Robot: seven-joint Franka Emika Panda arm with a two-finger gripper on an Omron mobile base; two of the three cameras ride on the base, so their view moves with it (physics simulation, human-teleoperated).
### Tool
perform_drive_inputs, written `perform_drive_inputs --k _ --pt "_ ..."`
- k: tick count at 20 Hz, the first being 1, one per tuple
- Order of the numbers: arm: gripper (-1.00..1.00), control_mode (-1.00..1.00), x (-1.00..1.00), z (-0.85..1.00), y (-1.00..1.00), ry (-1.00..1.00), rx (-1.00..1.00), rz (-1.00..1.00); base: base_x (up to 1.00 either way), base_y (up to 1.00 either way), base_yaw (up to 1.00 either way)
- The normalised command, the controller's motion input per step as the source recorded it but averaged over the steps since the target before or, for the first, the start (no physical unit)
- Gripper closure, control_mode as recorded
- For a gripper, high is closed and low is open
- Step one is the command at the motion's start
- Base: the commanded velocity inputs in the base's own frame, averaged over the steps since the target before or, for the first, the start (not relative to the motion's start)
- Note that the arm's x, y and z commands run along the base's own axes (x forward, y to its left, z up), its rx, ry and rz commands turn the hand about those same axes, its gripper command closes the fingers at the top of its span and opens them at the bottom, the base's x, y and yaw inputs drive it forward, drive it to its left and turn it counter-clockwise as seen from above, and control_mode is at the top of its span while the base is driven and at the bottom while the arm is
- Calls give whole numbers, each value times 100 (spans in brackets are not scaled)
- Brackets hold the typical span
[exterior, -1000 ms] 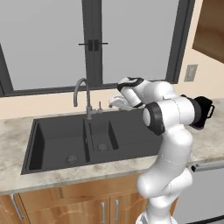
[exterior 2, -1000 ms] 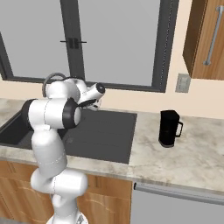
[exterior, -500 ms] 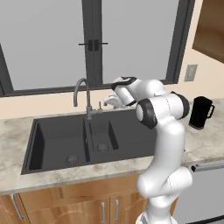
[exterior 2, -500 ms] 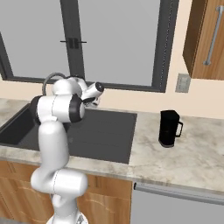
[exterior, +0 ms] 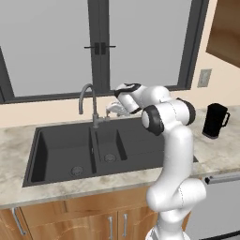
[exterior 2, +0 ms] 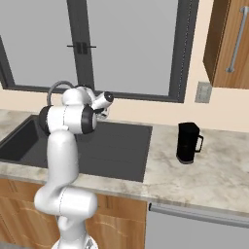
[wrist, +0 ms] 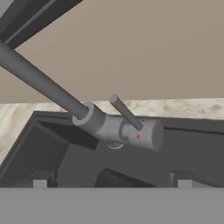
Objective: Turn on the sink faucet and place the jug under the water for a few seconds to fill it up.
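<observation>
Hand view puts the tall thin grey metal gooseneck faucet (wrist: pixel 105 124) right in front of me, rolled so its stem runs off toward 10 o'clock, with the small side lever (wrist: pixel 125 112) sticking up from the base toward 11 o'clock. I read this as the approach to the lever, since it has to be turned before anything else, and I see no water yet.

In the left base view my gripper (exterior: pixel 114 108) sits just beside the faucet base at its 3 o'clock, above the back rim of the dark grey rectangular double-basin sink (exterior: pixel 56 154). The hand is laid over sideways, which I judge lines the fingers up to catch the lever.

The jaws stand wide apart, one tip at each lower corner of the hand view, holding nothing and touching nothing; the lever lies ahead of them, still clear of both tips.

The black cylindrical jug with the side loop handle (exterior 2: pixel 188 142) stands upright on the pale marbled table (exterior 2: pixel 214 170), at the sink's 3 o'clock, well apart from the faucet. I judge it waits there untouched until the water runs.
</observation>
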Motion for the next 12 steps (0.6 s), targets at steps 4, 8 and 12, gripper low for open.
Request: perform_drive_inputs --k 4,8,12 --pt "-100 -100 21 -22 16 0 0 0 0 0 0" --pt "-100 -100 34 -12 12 0 -1 0 0 0 0" --pt "-100 -100 32 -4 1 0 -3 0 0 0 0"
